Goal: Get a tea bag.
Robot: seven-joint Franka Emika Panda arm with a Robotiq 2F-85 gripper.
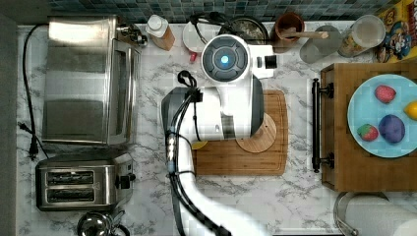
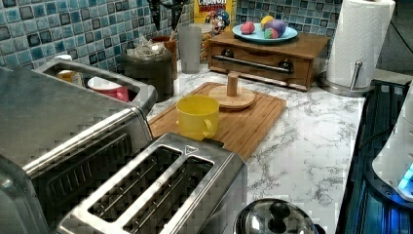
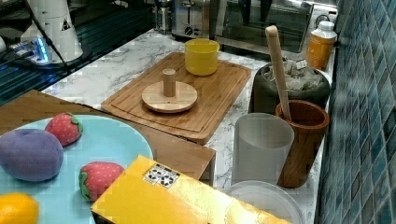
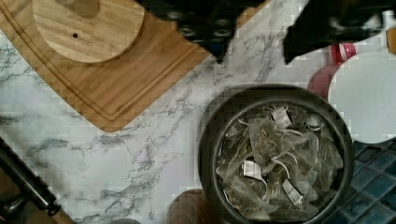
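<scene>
A dark round canister (image 4: pixel 210 140) stands open on the marble counter, filled with several pale tea bags (image 4: pixel 275 158) with strings and tags. My gripper (image 4: pixel 253 58) hovers above the counter just off the canister's rim, open, its black fingers (image 4: pixel 219 32) holding nothing. The same canister (image 3: pixel 289 93) with the tea bags (image 3: pixel 294 74) stands by the tiled wall in the right view, and in the left view it (image 2: pixel 148 70) sits behind the yellow mug (image 2: pixel 197 117). Its round wooden lid (image 2: pixel 233 95) rests on the cutting board (image 2: pixel 253 122).
A toaster oven (image 1: pixel 83 78) and a toaster (image 1: pixel 81 179) fill the top view's left. A wooden drawer box (image 1: pixel 339 162) with a blue plate of toy fruit sits at the top view's right. A wooden cup with a pestle (image 3: pixel 301 135) and a grey tumbler (image 3: pixel 261 144) stand near the canister.
</scene>
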